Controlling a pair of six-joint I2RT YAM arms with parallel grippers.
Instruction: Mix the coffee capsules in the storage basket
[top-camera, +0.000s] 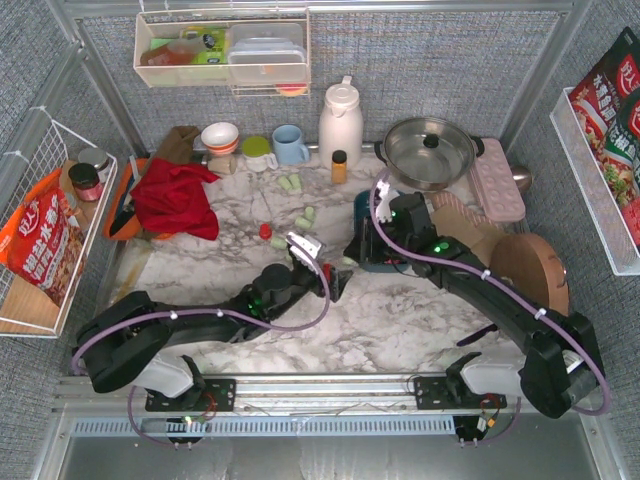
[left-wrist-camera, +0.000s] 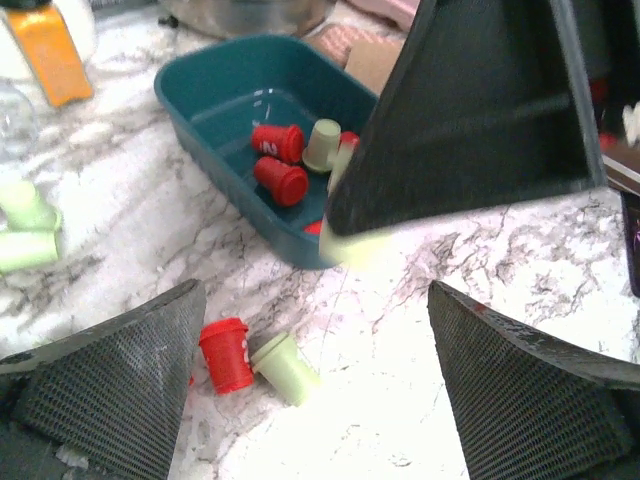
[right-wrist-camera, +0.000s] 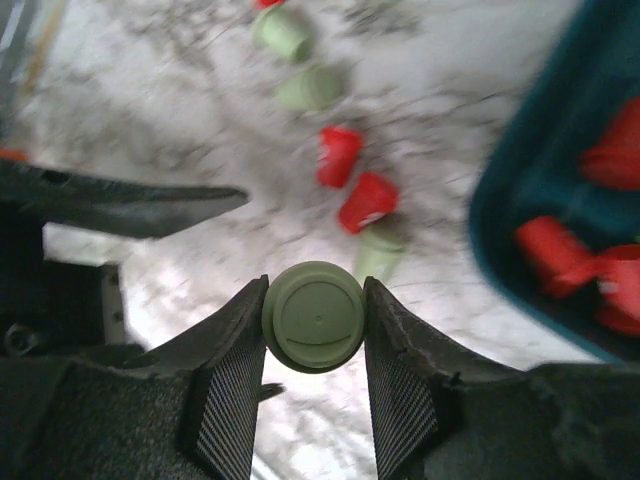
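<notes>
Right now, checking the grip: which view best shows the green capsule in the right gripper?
Right wrist: the green capsule sits end-on, clamped in the right gripper. Left wrist shows only a pale blur; the top view, almost nothing.

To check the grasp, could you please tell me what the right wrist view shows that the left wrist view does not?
Only right wrist: the right jaws pressed on a green capsule. Only left wrist: the left jaws wide open, and a pale capsule inside the basket. Both: red capsules in the basket and loose ones on the table.
</notes>
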